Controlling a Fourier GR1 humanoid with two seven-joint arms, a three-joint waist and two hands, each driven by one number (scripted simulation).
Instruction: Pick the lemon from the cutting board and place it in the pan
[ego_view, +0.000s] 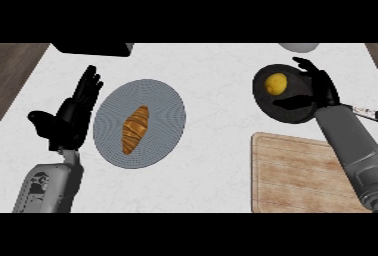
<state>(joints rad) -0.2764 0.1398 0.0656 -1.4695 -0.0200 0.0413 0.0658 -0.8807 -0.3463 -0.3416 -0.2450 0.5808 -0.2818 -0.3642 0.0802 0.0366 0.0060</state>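
Note:
The yellow lemon (276, 83) lies inside the black pan (275, 107) at the upper right of the counter. My right hand (319, 86) hovers over the pan's right side, just right of the lemon, fingers spread and apart from it. The wooden cutting board (295, 175) sits below the pan at the lower right with nothing on it; my right forearm crosses its right part. My left hand (74, 107) rests open at the left, fingers up, beside the grey plate.
A grey plate (159, 100) holding a croissant (136, 128) occupies the centre left. A dark object (92, 48) lies at the top left edge and a pale bowl-like object (299, 47) at the top right. Wooden floor shows past the counter's left edge.

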